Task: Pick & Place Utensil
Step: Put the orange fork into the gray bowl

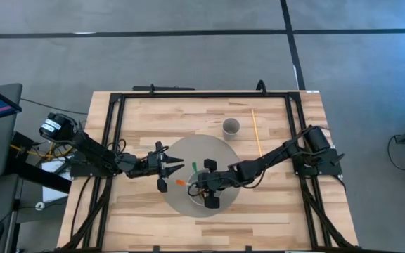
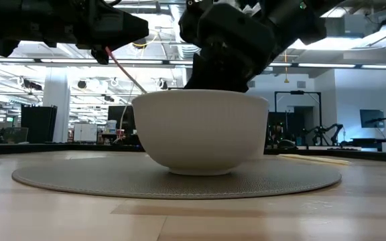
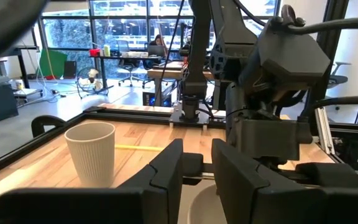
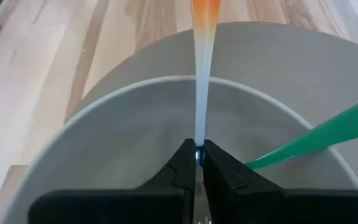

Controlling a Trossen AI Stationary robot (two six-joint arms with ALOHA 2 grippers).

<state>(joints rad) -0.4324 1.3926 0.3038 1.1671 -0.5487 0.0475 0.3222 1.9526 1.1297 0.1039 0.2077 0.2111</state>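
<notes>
On table mat (image 1: 181, 151), with right pincer (image 4: 198, 155) clenched on orange utensil (image 4: 202, 56) over bowl (image 4: 104, 143), lower straight, release gently; left pincer (image 1: 176, 167) released nearby.

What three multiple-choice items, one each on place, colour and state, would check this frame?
1. Where does the white bowl sit? A on the round grey mat; B on bare wood; C inside the cup.
2. What colour is the utensil leaning in the bowl beside the pinched one? A blue; B green; C black.
3. How is the right pincer? A wide open; B shut on the orange-tipped utensil; C out of sight.

A: the mat lies under the bowl. B: the right wrist view shows green. B: its fingers pinch the stem.
</notes>
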